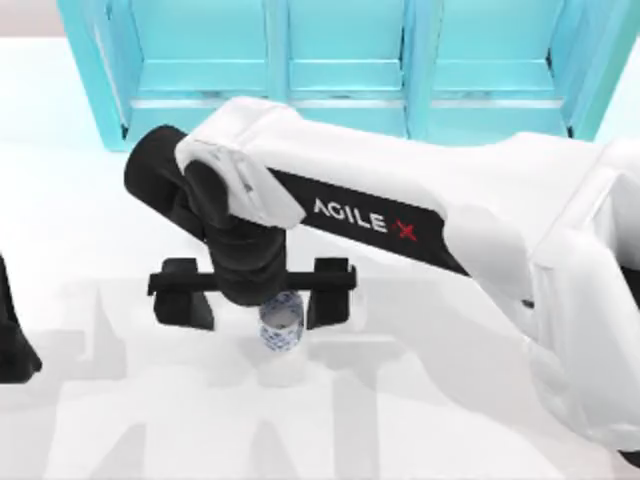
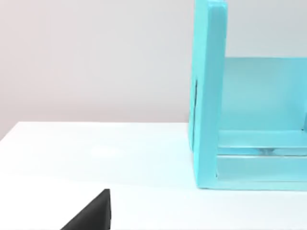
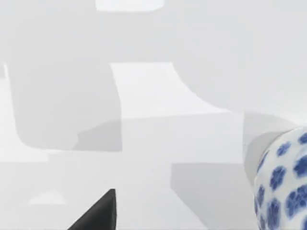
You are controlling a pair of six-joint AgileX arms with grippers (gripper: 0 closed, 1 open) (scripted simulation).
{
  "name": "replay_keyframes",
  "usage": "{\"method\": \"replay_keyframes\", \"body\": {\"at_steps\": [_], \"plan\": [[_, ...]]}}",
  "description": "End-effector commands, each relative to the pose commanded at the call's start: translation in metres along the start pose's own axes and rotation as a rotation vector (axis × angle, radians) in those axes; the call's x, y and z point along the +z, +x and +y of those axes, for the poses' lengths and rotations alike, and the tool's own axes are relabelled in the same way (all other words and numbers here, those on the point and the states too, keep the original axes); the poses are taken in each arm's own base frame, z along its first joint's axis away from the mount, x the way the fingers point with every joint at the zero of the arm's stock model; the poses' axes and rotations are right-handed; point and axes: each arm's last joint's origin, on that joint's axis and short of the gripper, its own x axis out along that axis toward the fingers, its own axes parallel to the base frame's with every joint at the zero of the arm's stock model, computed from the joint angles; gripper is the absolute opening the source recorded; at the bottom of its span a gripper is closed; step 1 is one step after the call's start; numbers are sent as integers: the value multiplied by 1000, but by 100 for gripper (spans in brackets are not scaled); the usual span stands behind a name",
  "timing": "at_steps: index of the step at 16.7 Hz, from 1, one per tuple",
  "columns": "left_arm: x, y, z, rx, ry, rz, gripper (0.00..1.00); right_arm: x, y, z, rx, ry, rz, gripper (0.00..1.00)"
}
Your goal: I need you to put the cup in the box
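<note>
table (image 1: 80, 240): white | shelf unit (image 1: 340, 70): turquoise, far edge | wall (image 2: 96, 57): pale grey

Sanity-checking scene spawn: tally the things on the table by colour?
Blue-and-white: 1, the cup, under the right gripper
Turquoise: 1, the shelf unit
Total: 2

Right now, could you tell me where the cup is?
In the top view the cup stands on the white table, just left of centre, directly under the right gripper.
</note>
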Motion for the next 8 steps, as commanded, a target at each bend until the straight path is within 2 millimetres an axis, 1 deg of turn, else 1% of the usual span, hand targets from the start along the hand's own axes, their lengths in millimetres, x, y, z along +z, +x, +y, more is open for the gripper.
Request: {"method": "replay_keyframes", "body": {"at_steps": [8], "plan": [[0,0,0,0,0,0,100,0,0,0,0,0,0,25]]}}
